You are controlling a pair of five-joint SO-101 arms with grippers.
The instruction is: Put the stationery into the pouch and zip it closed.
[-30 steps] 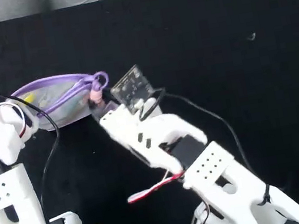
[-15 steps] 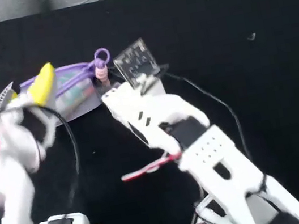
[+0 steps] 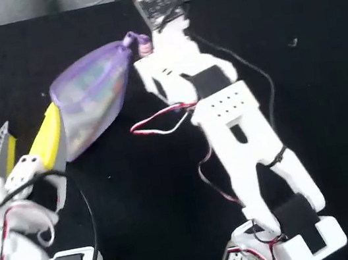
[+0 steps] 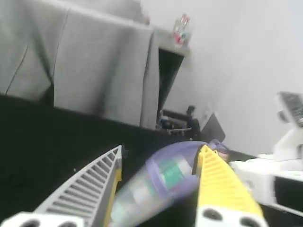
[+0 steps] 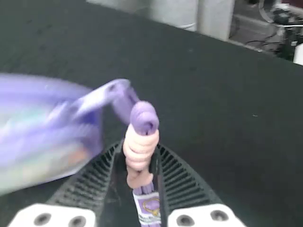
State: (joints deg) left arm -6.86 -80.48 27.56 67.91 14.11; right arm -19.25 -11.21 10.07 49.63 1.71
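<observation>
The purple see-through pouch point(image 3: 92, 97) hangs tilted over the black table, with coloured stationery showing through its wall. My right gripper point(image 3: 140, 46) is shut on the pink and purple zipper pull point(image 5: 139, 137) at the pouch's far end. In the right wrist view the pouch point(image 5: 42, 137) trails off to one side of that gripper point(image 5: 138, 149). My left gripper point(image 3: 29, 124) is open at the near left, its yellow finger point(image 3: 48, 134) beside the pouch's lower end. In the left wrist view the pouch point(image 4: 161, 182) lies between the spread fingers of this gripper point(image 4: 161, 152); contact cannot be told.
The black table point(image 3: 313, 80) stretches bare to the right of the right arm. Red and white cables point(image 3: 159, 122) hang from that arm's middle. Both arm bases stand at the near edge. Grey furniture point(image 4: 71, 61) rises beyond the table's far edge.
The right gripper has swung level toward the far edge, dragging the pouch by its pull. The left gripper has risen at the near left and now stands open by the pouch's lower end.
</observation>
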